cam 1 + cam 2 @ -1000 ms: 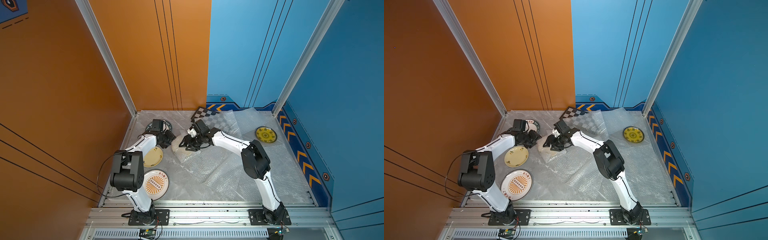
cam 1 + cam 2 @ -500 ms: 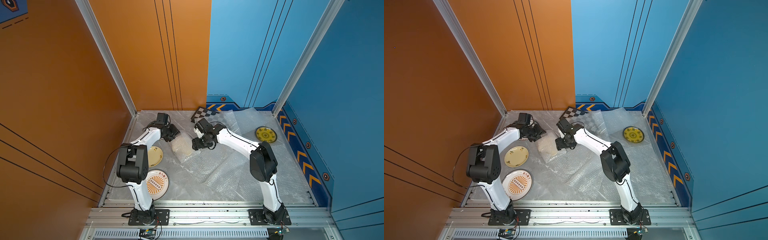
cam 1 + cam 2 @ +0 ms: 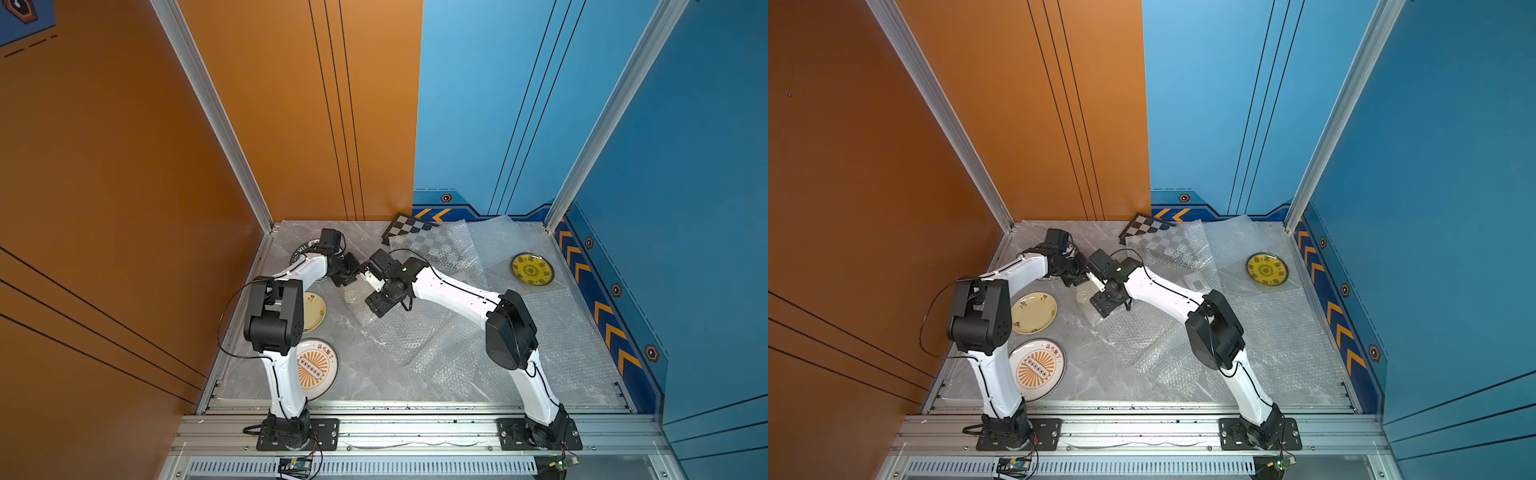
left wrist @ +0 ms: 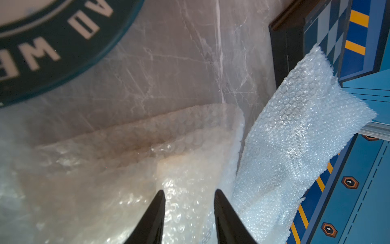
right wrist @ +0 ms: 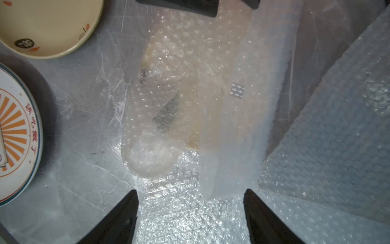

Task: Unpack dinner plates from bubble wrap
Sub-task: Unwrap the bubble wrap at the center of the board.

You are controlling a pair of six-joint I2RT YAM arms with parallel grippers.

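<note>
A dinner plate still wrapped in bubble wrap (image 3: 356,300) (image 3: 1086,302) (image 5: 190,101) lies mid-table between my two grippers. My left gripper (image 3: 348,277) (image 4: 190,194) is at its far edge; the jaws stand narrowed on either side of a fold of wrap (image 4: 187,211). My right gripper (image 3: 376,306) (image 5: 191,196) hovers wide open over the near edge, holding nothing. Bare plates: yellow patterned (image 3: 532,270), cream (image 3: 315,311) (image 5: 48,25), orange sunburst (image 3: 316,368) (image 5: 14,131), and a green-lettered one (image 4: 52,52) half under the left arm.
Loose bubble wrap sheets (image 3: 457,332) cover the middle and right of the marble table (image 3: 357,374). A black-and-grey checkerboard (image 3: 409,226) leans at the back wall, partly under wrap. A small white card (image 3: 1198,282) shows through a sheet. Walls close in on three sides.
The left gripper moved a little right and farther back along the bundle's edge, its jaws narrowing. The right gripper opened wider and drew back toward the front of the bundle.
</note>
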